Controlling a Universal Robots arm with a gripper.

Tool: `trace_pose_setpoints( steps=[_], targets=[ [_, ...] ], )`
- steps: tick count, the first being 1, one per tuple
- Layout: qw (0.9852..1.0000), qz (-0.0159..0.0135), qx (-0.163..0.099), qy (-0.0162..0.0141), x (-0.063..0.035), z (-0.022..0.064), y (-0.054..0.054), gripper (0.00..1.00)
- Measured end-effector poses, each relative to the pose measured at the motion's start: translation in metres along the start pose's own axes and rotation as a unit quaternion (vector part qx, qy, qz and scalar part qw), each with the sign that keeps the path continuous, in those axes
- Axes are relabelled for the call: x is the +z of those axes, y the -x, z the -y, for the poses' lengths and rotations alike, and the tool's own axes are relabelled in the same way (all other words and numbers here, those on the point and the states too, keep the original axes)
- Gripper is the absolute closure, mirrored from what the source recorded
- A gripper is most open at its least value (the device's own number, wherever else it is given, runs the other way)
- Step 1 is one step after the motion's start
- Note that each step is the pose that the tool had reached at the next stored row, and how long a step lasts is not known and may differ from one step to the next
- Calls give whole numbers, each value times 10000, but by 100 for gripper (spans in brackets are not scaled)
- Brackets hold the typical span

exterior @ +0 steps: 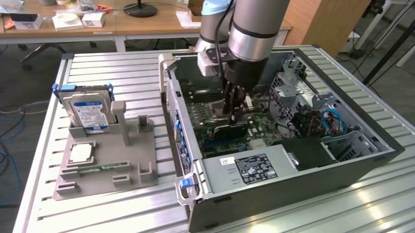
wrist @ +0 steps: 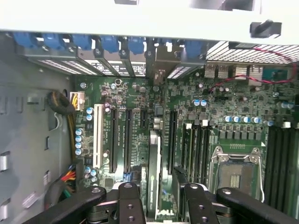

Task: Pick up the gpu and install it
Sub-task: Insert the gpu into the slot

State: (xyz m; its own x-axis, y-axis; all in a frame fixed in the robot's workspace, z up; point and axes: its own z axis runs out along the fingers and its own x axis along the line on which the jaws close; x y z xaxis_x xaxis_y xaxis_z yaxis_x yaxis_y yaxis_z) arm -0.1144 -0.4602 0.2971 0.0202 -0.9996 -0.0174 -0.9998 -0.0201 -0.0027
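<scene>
Your black gripper (wrist: 156,205) fingers stand released astride the thin black gpu card (wrist: 153,172); it stands in the open black computer case (exterior: 363,162); grey tray (exterior: 133,177) keeps the blue-labelled silver hard drive (exterior: 89,112).

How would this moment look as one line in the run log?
claw: open, astride gpu | gpu: upright on motherboard inside computer case | hard drive: in holder

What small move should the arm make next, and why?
Probably lift the gripper straight up: its fingers stand open either side of the black card, which already stands on edge in a slot of the green board.
</scene>
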Motion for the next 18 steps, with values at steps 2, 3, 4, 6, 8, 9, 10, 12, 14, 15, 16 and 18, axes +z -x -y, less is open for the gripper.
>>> trace_pose_setpoints(
  steps=[2, 3, 4, 6, 8, 9, 10, 12, 14, 15, 16, 18],
  targets=[
    [10000, 0, 0, 0, -44, 0, 1, 60],
    [10000, 0, 0, 0, -62, 0, 1, 60],
    [10000, 0, 0, 0, -80, 0, 2, 60],
    [10000, 0, 0, 0, -110, 1, 2, 60],
    [10000, 0, 0, 0, -135, 1, 3, 60],
    [10000, 0, 0, 0, -148, 1, 3, 60],
    [10000, 0, 0, 0, -160, 1, 4, 60],
    [10000, 0, 0, 0, -185, 1, 4, 60],
    [10000, 0, 0, 0, -201, 1, 5, 60],
    [10000, 0, 0, 0, -207, 1, 5, 60],
    [10000, 0, 0, 0, -214, 1, 5, 60],
    [10000, 0, 0, 0, -231, 1, 5, 60]
  ],
)
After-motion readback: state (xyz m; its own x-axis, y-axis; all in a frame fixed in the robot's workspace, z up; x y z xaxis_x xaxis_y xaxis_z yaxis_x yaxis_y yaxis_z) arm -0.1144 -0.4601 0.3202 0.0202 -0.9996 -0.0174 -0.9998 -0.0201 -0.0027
